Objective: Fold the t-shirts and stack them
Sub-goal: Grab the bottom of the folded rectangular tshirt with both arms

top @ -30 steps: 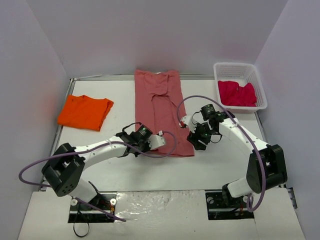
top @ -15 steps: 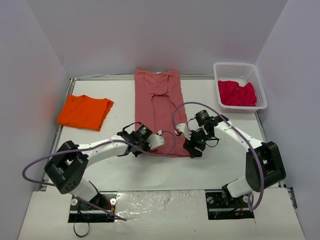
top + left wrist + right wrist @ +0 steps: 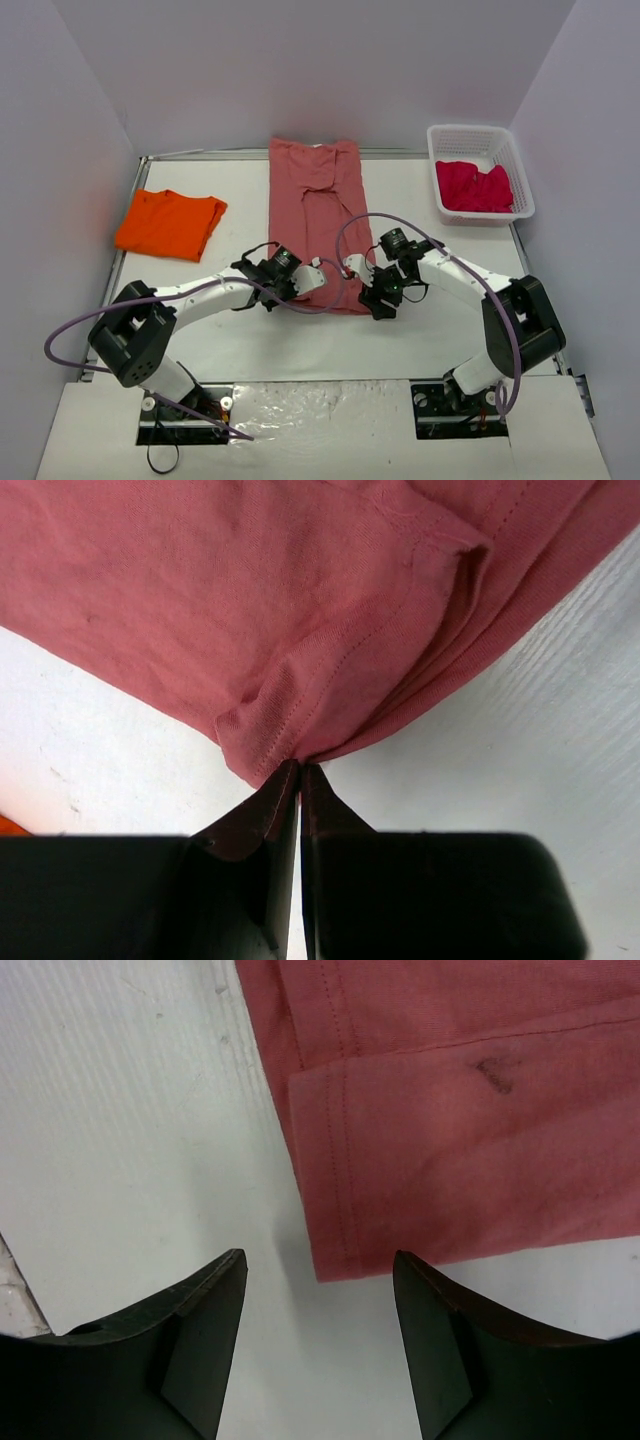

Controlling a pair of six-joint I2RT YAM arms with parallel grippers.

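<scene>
Looking down from above, saw the big brick-red t-shirt [image 3: 318, 215] lying flat on the white table [image 3: 420, 330], already folded into one long narrow rectangle. Soft matte knit, with double rows of stitching along the hems and a few shallow creases up toward the collar end.

Caught the left gripper [image 3: 300, 772] at that shirt's near left corner, black fingers squeezed fully together on a puckered bit of hem, so definitely holding cloth there. Noticed layered folded edges fanning out just past the pinch.

Found the right gripper [image 3: 318, 1260] at the same shirt's near right corner. Tapered black fingers parted about halfway, straddling the squared-off corner and gripping nothing. Couldn't tell whether touching the surface or hovering. Spotted a small dark smudge [image 3: 495, 1072] on the fabric a little way in from that corner, plus a faint streaky grain on the tabletop beside the hem.

Saw the orange t-shirt [image 3: 170, 224] well off to the left of the brick-red one, folded into a chunky, slightly skewed rectangle. Spotted the crimson-pink t-shirt [image 3: 473, 187] off to the right of the brick-red one's far end, crumpled loosely inside a white plastic lattice basket [image 3: 478, 132] with sloping sides.
</scene>
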